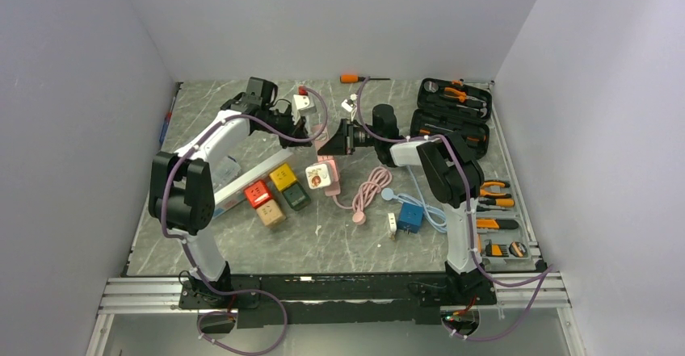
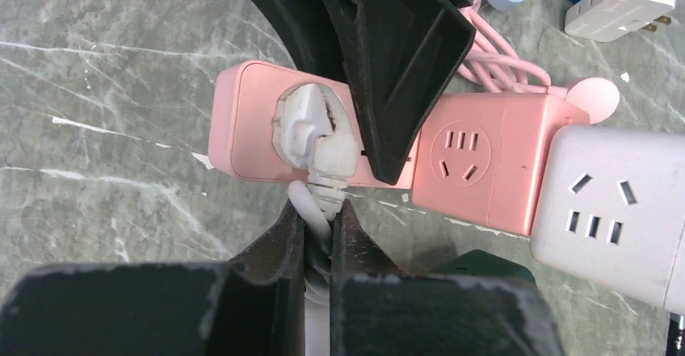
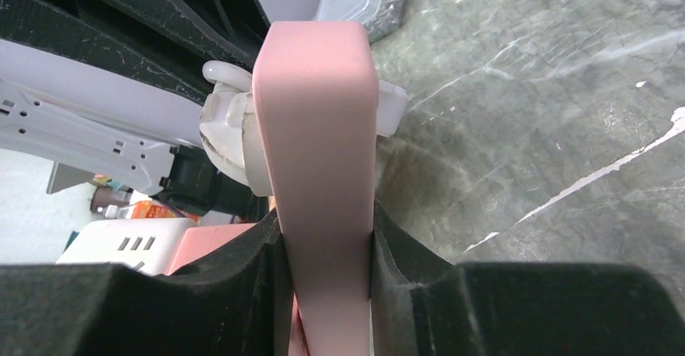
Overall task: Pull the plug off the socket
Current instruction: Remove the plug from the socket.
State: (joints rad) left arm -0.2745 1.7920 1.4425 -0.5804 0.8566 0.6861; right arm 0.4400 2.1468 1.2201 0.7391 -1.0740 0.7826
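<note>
Between the two grippers, toward the back middle of the marble table (image 1: 339,243), the white plug (image 2: 311,126) sits seated in the face of a flat pink socket (image 2: 242,122). No gap shows between plug and face. The plug's ribbed collar points straight toward the left gripper (image 2: 317,211). Its jaws are drawn fully together and pinch the white cord (image 2: 319,247) just behind that collar.

The right gripper (image 3: 325,227) comes in from the opposite side. Its jaws are part closed, and both fingers press against the two broad faces of the pink socket, gripping it edge-on. From the right wrist camera the plug bulges out of the socket's left face. The socket is held clear of the table.

Just beside the socket lies a pink cube outlet (image 2: 485,162), with a white cube outlet (image 2: 622,211) touching it. A coiled pink cable (image 1: 371,190) trails off nearer the arms. Further out are a blue adapter (image 1: 409,216) and a small white adapter (image 2: 618,5). Red, yellow, green and tan cubes (image 1: 275,194) cluster to the left. An open tool case (image 1: 452,110) stands at the far right.
</note>
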